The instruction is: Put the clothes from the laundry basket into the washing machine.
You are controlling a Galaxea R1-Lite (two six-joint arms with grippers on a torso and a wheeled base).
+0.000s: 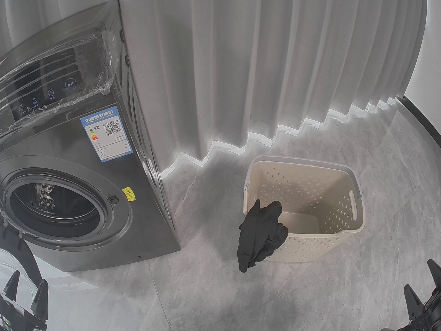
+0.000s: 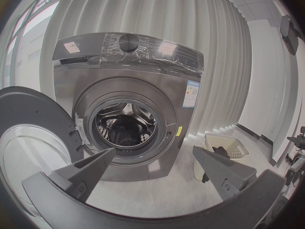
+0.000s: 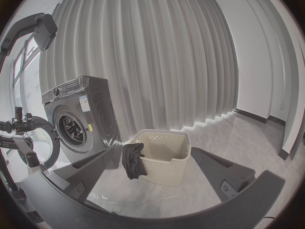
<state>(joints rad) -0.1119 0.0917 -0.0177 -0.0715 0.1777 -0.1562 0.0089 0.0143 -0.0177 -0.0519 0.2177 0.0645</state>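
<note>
A cream laundry basket (image 1: 350,180) stands on the floor to the right of the grey washing machine (image 1: 105,180). A black garment (image 1: 259,233) hangs over the basket's near left rim, partly outside. The machine's door (image 2: 28,124) is swung open, and dark clothing (image 2: 122,132) lies inside the drum. My left gripper (image 2: 152,155) is open and empty, low in front of the machine. My right gripper (image 3: 152,155) is open and empty, some way short of the basket (image 3: 165,156) with the garment (image 3: 132,159) on its rim.
White curtains (image 1: 275,56) hang behind the machine and basket. A dark baseboard (image 1: 420,116) runs along the wall at the far right. Grey tiled floor (image 1: 220,290) lies open between the grippers, the machine and the basket.
</note>
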